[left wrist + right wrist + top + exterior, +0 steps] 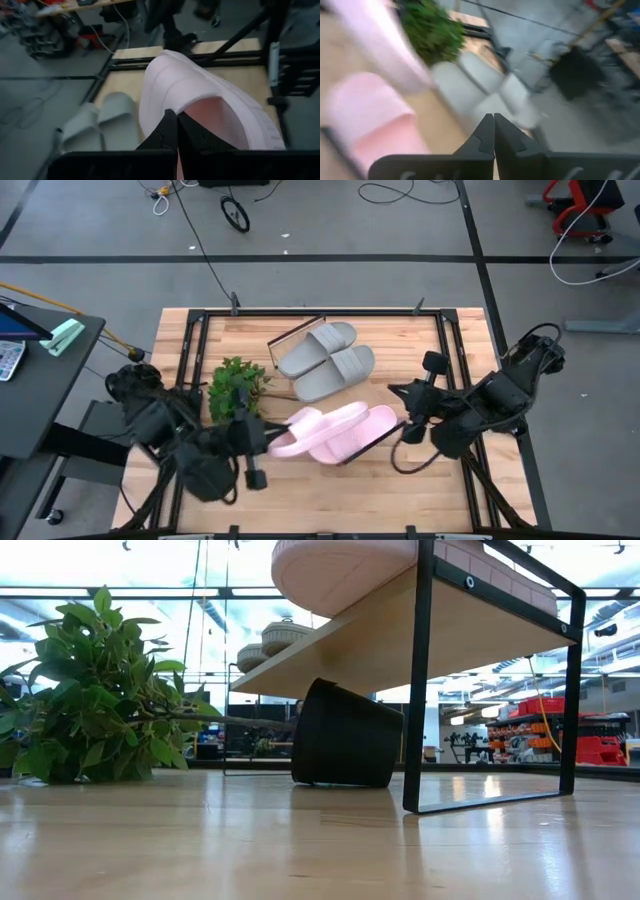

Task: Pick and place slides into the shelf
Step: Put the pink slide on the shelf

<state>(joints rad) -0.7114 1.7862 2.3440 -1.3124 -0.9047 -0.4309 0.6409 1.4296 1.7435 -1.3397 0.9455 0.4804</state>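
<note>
One pink slide sits on the near end of the shelf [372, 442], the other is held above it in my left tool; grey slides [325, 360] sit side by side at its far end. Three look placed already, so I'd judge the task nearly done. Plant [236, 387] lies on its side on the worktop, leaves left of the shelf, pot under it.

My left tool [268, 442] is clenched, tips pressed together, right at the strap edge of the nearer pink slide; in the left wrist view the fingers [175, 131] sit against its edge, with the strap pinched between them. My right tool [395, 390] is clenched too, empty, hovering off the shelf's right side, pointing toward the grey pair.

Handling guess: foam slides, light, soft and a bit springy, matte so not slippery, nothing fragile. Best hold is across the wide strap, or pinch the sole's side edge near the heel. Shelf is light too and could shift if nudged, judging by the thin frame in the low view [418, 680].
</note>
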